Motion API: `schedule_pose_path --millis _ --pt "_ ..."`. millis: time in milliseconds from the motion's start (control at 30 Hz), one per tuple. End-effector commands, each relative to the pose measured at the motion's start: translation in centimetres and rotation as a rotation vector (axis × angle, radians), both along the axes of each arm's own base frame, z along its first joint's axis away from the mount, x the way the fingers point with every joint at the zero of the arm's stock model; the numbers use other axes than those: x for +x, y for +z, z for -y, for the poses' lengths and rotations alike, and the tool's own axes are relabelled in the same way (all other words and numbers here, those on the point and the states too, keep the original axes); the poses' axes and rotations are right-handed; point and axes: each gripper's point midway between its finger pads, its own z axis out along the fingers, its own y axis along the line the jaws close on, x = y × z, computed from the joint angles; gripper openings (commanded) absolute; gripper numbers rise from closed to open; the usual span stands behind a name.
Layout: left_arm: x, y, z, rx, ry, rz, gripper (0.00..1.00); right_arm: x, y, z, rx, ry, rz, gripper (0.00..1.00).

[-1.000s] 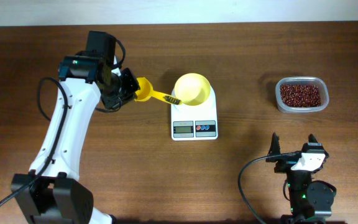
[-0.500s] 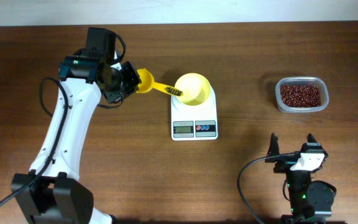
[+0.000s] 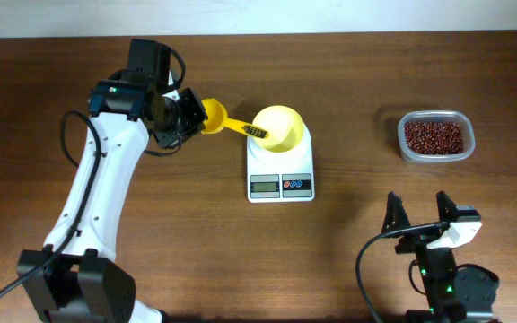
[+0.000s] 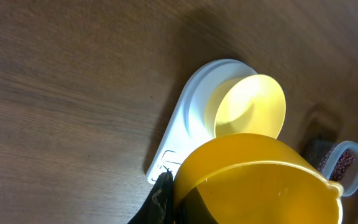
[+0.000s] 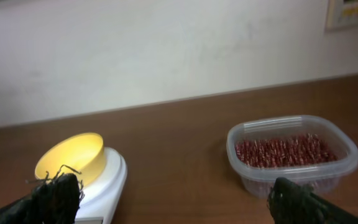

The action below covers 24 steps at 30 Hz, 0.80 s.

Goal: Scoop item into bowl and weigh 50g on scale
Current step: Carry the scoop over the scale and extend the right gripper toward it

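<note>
On the far left, the left gripper (image 3: 189,118) is clamped on the yellow scoop (image 3: 214,117), its handle reaching to the rim of the pale bowl (image 3: 278,127). The wrist view shows no beans in either. The bowl sits on the scale (image 3: 281,175) at the middle of the surface (image 3: 357,81), so that added weight should register directly. At the far right, well apart, the beans (image 3: 434,136) fill a clear container (image 3: 435,114). Near right, the right gripper (image 3: 418,213) is wide open and empty, starting to rise and turn.

Yellow scoop (image 4: 253,180) up close, pale bowl (image 4: 247,109) atop white scale (image 4: 188,118) beyond.
</note>
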Motion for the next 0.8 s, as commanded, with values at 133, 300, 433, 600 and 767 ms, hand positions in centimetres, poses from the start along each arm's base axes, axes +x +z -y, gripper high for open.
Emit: schedule_pose_path --millis 133,300,433,600,767 --pt "0.3 1.6 0.5 -0.028 0.008 0.042 0.00 0.6 2.7 0.0 0.016 -0.006 -0.120 0.99" --pt "0.5 1.8 0.5 -0.030 0.010 0.053 0.00 3.6 4.5 -1.5 0.045 0.090 -0.317 0.99" --pt "0.6 1.8 0.5 -0.033 0.017 0.053 0.00 6.4 4.9 -5.0 0.117 0.300 -0.431 0.99" --pt "0.6 1.8 0.5 -0.057 0.079 0.032 0.00 8.4 3.2 -8.7 0.231 0.543 -0.495 0.99" --pt "0.6 1.8 0.5 -0.057 0.078 0.032 0.00 10.4 0.9 -10.2 0.685 0.505 -0.721 0.99"
